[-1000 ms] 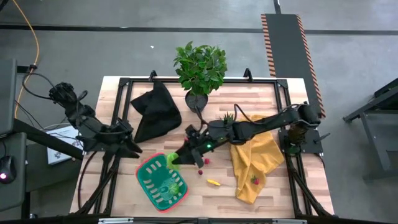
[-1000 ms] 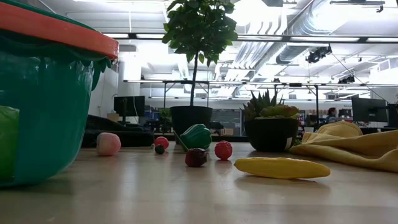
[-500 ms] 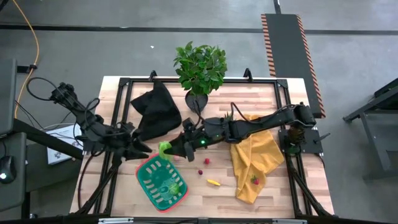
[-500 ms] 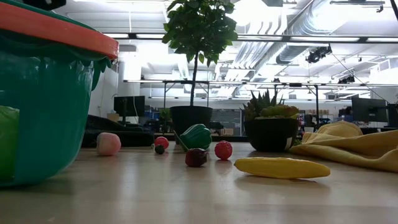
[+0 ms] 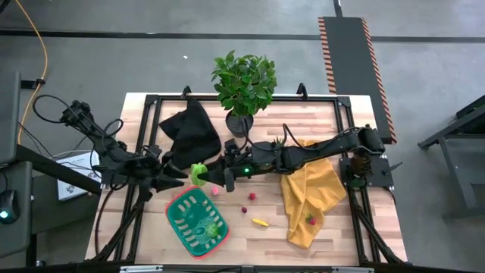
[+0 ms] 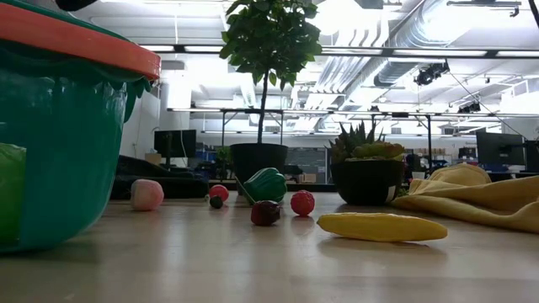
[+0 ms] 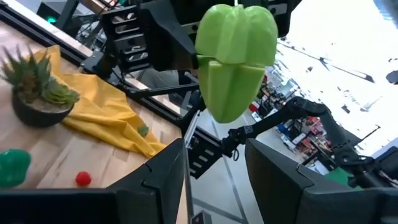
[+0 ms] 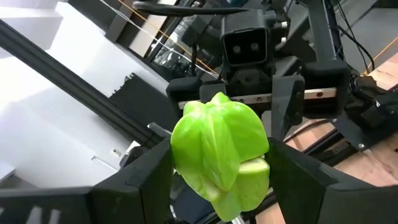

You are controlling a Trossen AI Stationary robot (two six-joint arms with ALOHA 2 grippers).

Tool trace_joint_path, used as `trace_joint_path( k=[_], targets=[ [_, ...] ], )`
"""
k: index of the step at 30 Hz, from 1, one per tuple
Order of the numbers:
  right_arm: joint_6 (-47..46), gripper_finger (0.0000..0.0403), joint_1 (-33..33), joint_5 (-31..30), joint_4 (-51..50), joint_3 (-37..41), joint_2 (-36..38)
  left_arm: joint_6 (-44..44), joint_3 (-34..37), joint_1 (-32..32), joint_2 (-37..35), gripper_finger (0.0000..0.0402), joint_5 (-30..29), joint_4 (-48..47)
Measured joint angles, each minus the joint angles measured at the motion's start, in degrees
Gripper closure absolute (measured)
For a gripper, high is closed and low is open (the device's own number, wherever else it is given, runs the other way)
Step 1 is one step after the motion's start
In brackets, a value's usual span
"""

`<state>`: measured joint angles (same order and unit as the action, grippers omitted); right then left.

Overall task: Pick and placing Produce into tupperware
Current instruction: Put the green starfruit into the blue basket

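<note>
1. Your right gripper [image 5: 206, 176] was clamped on the light green pepper [image 5: 199, 174], holding it in the air beyond the tupperware [image 5: 198, 221].
2. Your left gripper [image 5: 180, 176] faced the pepper with its fingers parted, holding nothing.
3. A yellow piece [image 6: 381, 226] and red pieces [image 6: 302, 203] lay on the table [image 5: 333, 235].

Bright ceiling glare; nearest objects seem blurred.
</note>
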<state>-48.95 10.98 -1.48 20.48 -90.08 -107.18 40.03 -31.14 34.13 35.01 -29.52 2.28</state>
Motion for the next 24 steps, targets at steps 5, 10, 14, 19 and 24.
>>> trace_joint_path(
  k=[5,10,14,19,24],
  targets=[
    [0.42,0.0189,-0.13,0.02,0.31,0.0,0.0,-1.24,0.0,0.0,2.73,0.0245,0.17,2.96],
    [0.42,0.0189,-0.13,0.02,0.73,0.0,0.0,-2.55,0.0,-0.02,4.89,0.0245,-0.64,6.43],
    [0.42,0.0189,-0.13,0.04,0.73,0.0,0.0,-5.58,0.0,-0.04,6.58,0.0245,-1.21,10.15],
    [0.42,0.0189,-0.13,0.12,0.75,0.0,0.0,-5.95,0.0,-0.04,8.93,0.0245,-1.24,10.98],
    [0.42,0.0189,-0.13,0.42,0.68,0.0,0.0,-5.1,0.0,-0.04,11.13,0.0244,-3.36,11.47]
  ],
)
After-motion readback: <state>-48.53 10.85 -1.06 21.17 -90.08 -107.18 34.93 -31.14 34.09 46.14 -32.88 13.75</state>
